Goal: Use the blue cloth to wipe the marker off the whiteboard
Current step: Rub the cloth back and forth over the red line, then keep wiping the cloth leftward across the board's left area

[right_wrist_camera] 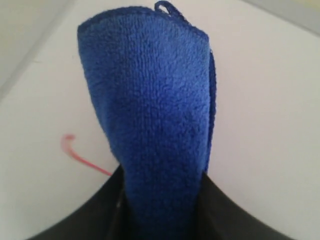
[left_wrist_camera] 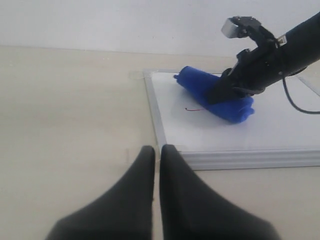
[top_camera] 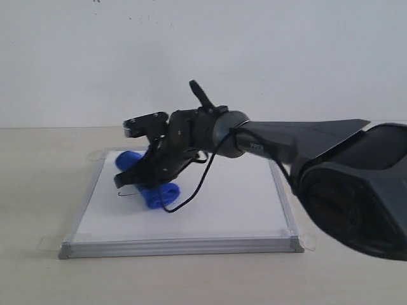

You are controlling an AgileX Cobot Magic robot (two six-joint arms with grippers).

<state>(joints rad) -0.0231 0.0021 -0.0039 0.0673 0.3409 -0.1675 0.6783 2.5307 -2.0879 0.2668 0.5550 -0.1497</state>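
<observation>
Blue cloth (top_camera: pixel 160 194) (left_wrist_camera: pixel 200 86) (right_wrist_camera: pixel 155 110): clamped in the right gripper (top_camera: pixel 136 177) (left_wrist_camera: pixel 225 93) (right_wrist_camera: pixel 160 216), black fingers (right_wrist_camera: pixel 75 222) pressed against both sides of the roll near its middle, with fuzzy ends sticking out past them. Rests on the whiteboard (top_camera: pixel 241 203) (left_wrist_camera: pixel 280 131) (right_wrist_camera: pixel 265 100), in the left half as the exterior view has it, lying slantwise with one end toward the far left corner and the other toward the board's middle. Just beside it on the bare white, the marker (left_wrist_camera: pixel 192 109) (right_wrist_camera: pixel 82 157): only a short red stroke with a hooked end, running up to the edge of one finger and lost from sight there. Beside the gripper, a thin black cable (top_camera: pixel 198 183) (left_wrist_camera: pixel 296 106) looping down over the board. Further out, the silver-grey frame with clear tape at the corners, flat on the pale table (top_camera: pixel 38 165) (left_wrist_camera: pixel 65 110), a white wall (top_camera: pixel 191 51) behind. Off the board, over the table close to its near corner in the left wrist view, the left gripper (left_wrist_camera: pixel 157 155): fingers brought together with only a thin slit between, holding nothing.
</observation>
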